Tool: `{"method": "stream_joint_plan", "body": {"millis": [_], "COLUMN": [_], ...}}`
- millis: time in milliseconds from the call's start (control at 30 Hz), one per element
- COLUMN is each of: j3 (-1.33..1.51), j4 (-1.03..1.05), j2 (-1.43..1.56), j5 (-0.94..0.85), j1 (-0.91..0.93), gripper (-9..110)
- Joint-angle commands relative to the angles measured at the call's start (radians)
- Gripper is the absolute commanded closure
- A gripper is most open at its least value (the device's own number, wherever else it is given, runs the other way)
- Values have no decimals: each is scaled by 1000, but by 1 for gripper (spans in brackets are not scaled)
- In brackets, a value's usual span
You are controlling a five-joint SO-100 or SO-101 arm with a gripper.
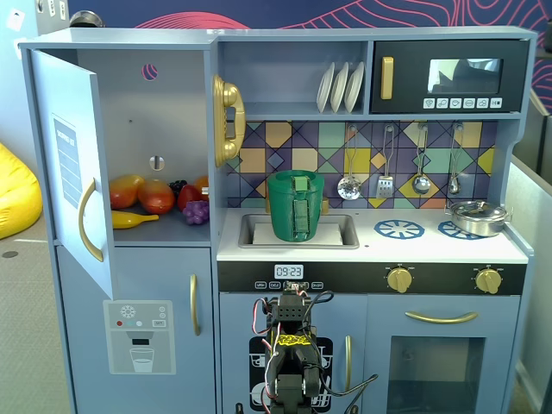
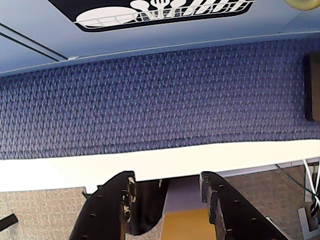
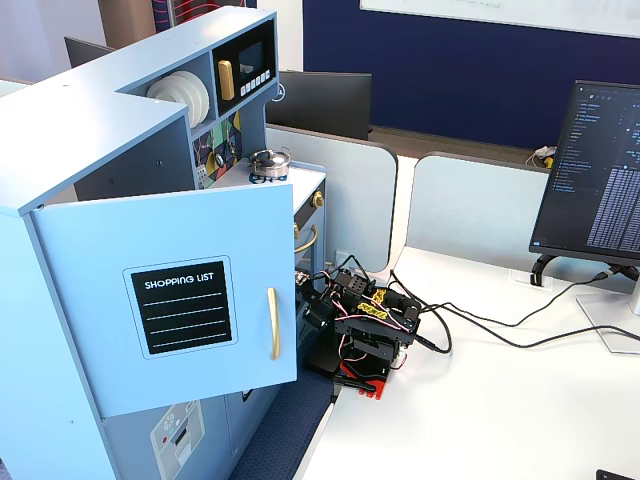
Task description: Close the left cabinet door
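Note:
The left cabinet door [image 1: 73, 164] is a tall light-blue door that stands swung wide open to the left in a fixed view. Its curved gold handle [image 1: 89, 220] faces outward. In another fixed view the door [image 3: 100, 250] shows its black "SHOPPING LIST" panel [image 3: 182, 305] and handle [image 3: 272, 322]. The arm [image 3: 360, 325] sits folded low on the white table, right of the door and apart from it. In the wrist view my gripper [image 2: 167, 187] is open and empty, pointing down at blue carpet [image 2: 160, 95] and the table edge [image 2: 150, 162].
Toy fruit [image 1: 155, 197] lies in the open compartment. Below it is a door with an ice-dispenser graphic [image 1: 138, 332]. A green basket [image 1: 295, 205] sits in the sink and a pot [image 1: 477, 216] on the hob. A monitor [image 3: 600, 170] and cables [image 3: 480, 325] lie on the table.

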Motion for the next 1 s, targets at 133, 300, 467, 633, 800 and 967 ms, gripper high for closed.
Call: {"method": "stream_joint_plan", "body": {"millis": [133, 300, 467, 633, 800, 967], "j3": [11, 11, -146, -420, -511, -614], "j4": [173, 173, 89, -78, -212, -528], "j2": [-5, -5, -9, -98, -153, -328], "j5": [32, -2, -51, -69, -310, -360], "j1": [31, 20, -321, -954, -1342, -1640], "gripper": [101, 101, 101, 101, 102, 102]}}
